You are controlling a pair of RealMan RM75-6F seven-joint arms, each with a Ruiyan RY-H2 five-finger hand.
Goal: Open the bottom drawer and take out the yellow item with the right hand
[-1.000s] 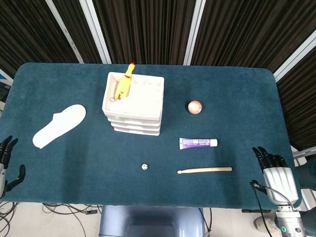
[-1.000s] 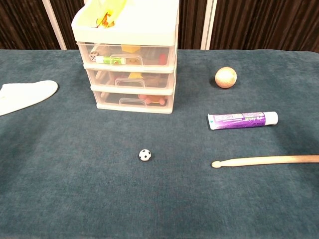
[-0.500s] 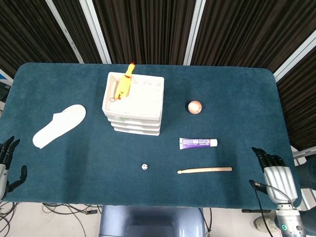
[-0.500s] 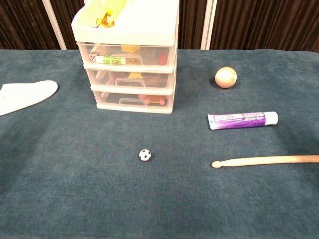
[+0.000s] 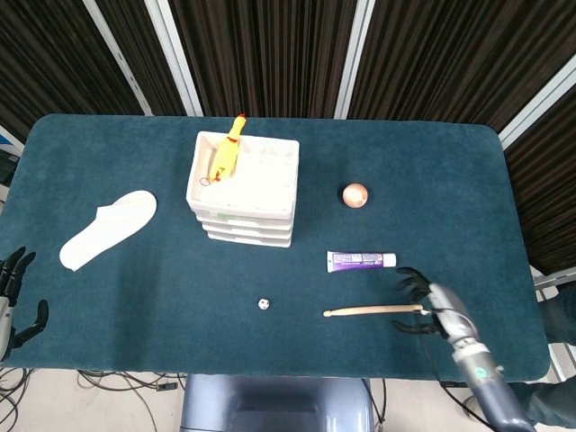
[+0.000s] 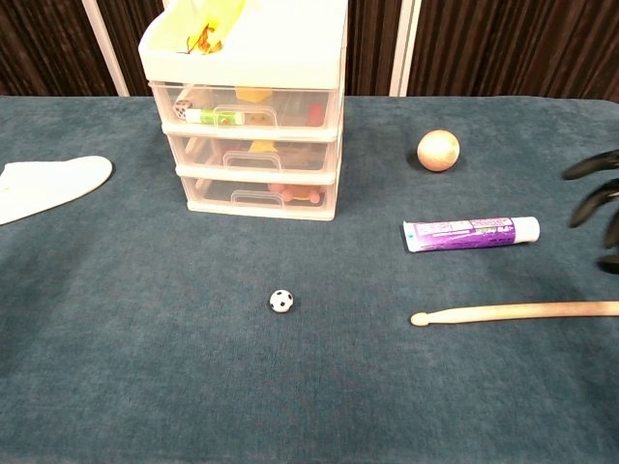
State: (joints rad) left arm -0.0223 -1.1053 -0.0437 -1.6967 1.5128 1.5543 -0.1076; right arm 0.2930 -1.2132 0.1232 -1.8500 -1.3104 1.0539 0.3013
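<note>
Dark teal cloth over the table, black slatted panels with white uprights behind.

Right hand: fingers spread apart, empty, poised over the thick end of the wooden stick, well apart from the drawer unit. Seen in chest view only as dark fingertips at the right edge. Left hand: raised at the left table edge, fingers apart, holding nothing.

Drawer unit: white frame, 3 clear drawers, all closed. Bottom drawer: closed, recessed pull at front centre. Contents through the clear front: a pink or red piece at centre-right; a yellow item not clearly distinguishable there. Yellow shapes visible in the 2 drawers above, too blurred to identify.

Handling, judged: drawer light, thin stiff plastic, smooth. Best hold at the front pull, fingertips hooked in, straight pull toward the table edge. Risk of the whole unit sliding on the cloth, since nothing braces it. Yellow item probably small and light; pinch from above once exposed.

Rest: yellow rubber chicken on top of the unit. White insole-shaped piece left. Wooden ball right of the unit. Purple and white tube just beyond the stick. Miniature football in front of the unit.
</note>
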